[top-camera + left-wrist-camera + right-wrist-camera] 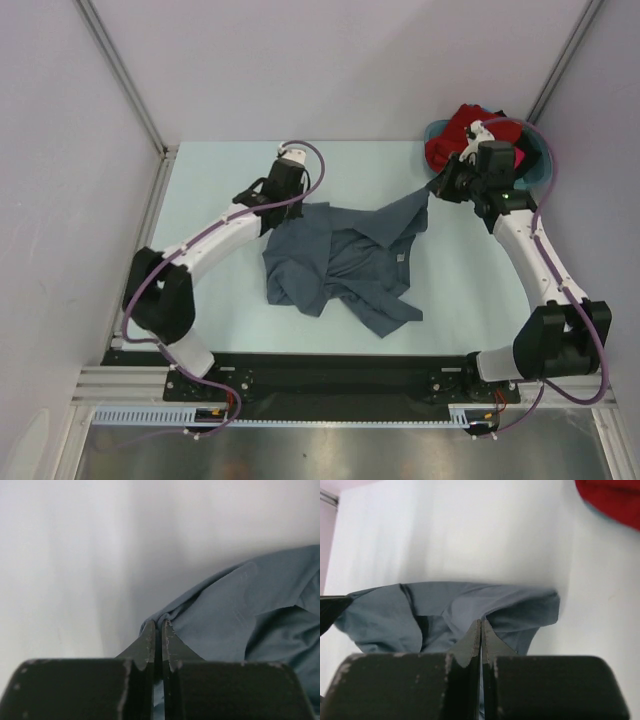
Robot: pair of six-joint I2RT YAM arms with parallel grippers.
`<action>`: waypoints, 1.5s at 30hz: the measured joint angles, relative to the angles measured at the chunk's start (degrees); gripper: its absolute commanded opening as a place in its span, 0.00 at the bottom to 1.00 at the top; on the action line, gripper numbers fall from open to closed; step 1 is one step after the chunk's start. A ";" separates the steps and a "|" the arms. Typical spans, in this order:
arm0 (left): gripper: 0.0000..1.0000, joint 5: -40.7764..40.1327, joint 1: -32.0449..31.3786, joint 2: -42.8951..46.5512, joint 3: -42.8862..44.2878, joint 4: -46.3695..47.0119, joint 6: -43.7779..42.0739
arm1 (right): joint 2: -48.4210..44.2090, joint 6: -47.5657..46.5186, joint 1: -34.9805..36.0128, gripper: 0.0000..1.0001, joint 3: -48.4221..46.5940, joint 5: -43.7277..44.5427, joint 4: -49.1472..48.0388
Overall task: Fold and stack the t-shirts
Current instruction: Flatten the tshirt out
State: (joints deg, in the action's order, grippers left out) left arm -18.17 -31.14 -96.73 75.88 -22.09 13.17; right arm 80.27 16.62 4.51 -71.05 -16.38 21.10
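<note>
Grey shirt (pixel 340 260): lies crumpled in the middle of the table (pixel 470 290), not flat, with the white label (pixel 400 256) showing on the right part.
Left claw (pixel 274 212): at the far left edge of the grey shirt, jaws closed on a small fold of cloth at the very tips.
Right claw (pixel 437 187): at the far right corner of the shirt, jaws closed on the cloth, which is drawn out toward it.
Other shirts: a red shirt (pixel 455 135) and something dark lie in the basin (pixel 540 160), far right, just behind the right claw.
Step, as I judge: spreading the grey shirt before the folding.
Risk 1: both grips are thin, so the cloth may slip out if the arms pull apart too fast.
Risk 2: the pinched points may not be matching corners, and then the shirt twists and does not open.
Risk 3: the right arm is near the basin and may push it.
</note>
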 measured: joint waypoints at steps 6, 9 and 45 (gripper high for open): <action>0.06 -1.16 0.09 9.53 0.66 -3.45 -0.85 | -4.00 -0.70 0.00 0.00 -2.93 0.24 1.77; 0.01 -1.11 0.09 13.40 0.66 -5.79 -1.18 | -5.31 -1.20 0.00 0.00 -4.20 0.52 3.54; 0.12 41.31 0.13 57.61 13.46 -25.59 7.74 | -31.52 -3.74 0.00 0.00 -36.65 5.44 25.24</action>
State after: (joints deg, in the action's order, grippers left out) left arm 23.14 -31.00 -39.11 89.34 -47.68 20.91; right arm 48.75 12.88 4.51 -107.70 -10.94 46.35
